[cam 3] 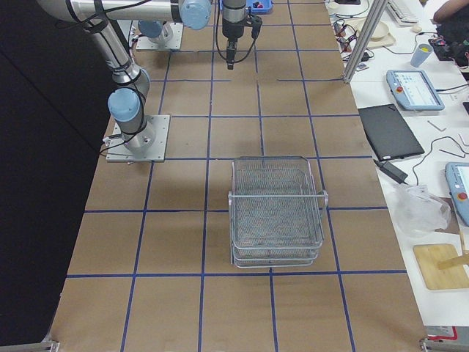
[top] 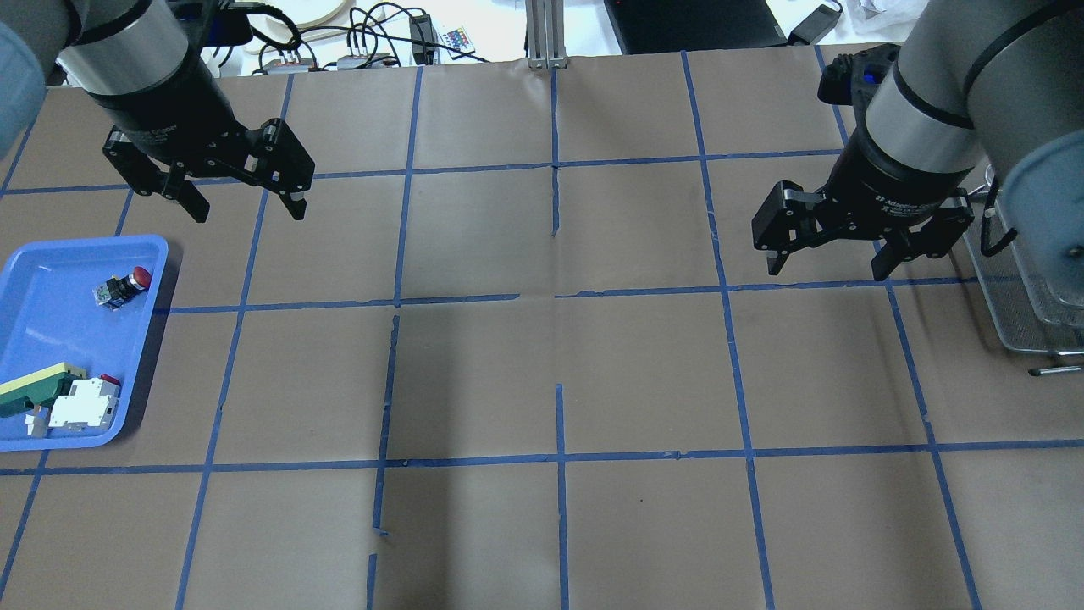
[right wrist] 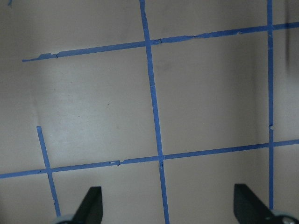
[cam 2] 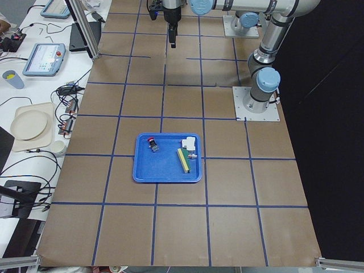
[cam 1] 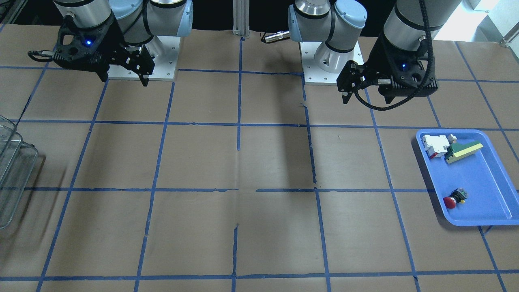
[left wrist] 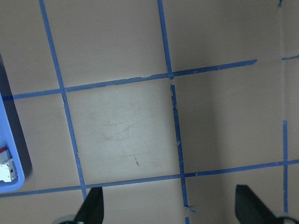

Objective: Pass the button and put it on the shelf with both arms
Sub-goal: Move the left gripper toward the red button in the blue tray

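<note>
The button (top: 127,284), with a red cap and black body, lies on its side in the blue tray (top: 51,339); it also shows in the front view (cam 1: 454,198) and the left side view (cam 2: 152,142). My left gripper (top: 247,207) hangs open and empty above the table, beyond the tray; it also shows in the front view (cam 1: 345,95). My right gripper (top: 826,267) is open and empty next to the wire-mesh shelf (top: 1025,305); it also shows in the front view (cam 1: 144,79). The shelf (cam 3: 277,213) stands upright. Both wrist views show open fingers over bare table.
The tray (cam 1: 482,178) also holds a white-and-red blocky part (cam 1: 434,145) and a green-and-yellow wedge (cam 1: 464,151). The tray's edge shows in the left wrist view (left wrist: 9,154). Brown paper with blue tape lines covers the table. Cables and devices lie past the far edge.
</note>
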Action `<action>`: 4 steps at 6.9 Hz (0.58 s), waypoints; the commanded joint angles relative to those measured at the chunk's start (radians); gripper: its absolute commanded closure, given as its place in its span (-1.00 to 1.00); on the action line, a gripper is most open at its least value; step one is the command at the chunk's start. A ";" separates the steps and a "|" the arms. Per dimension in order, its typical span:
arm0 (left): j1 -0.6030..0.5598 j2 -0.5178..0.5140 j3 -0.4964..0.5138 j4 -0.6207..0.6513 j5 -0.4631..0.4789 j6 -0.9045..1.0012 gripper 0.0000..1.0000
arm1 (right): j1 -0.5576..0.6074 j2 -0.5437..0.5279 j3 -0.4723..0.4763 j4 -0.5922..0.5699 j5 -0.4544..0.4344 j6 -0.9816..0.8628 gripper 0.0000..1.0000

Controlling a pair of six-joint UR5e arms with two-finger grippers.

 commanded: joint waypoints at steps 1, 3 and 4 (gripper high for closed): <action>0.012 0.006 0.011 0.003 0.001 0.006 -1.00 | 0.000 0.003 0.009 0.018 0.003 -0.002 -1.00; 0.079 0.002 0.005 0.003 0.000 0.133 -0.99 | -0.002 -0.001 0.005 -0.002 0.010 -0.002 -1.00; 0.143 -0.007 -0.016 0.006 -0.007 0.264 -0.99 | 0.000 -0.002 0.006 0.000 0.014 -0.002 -1.00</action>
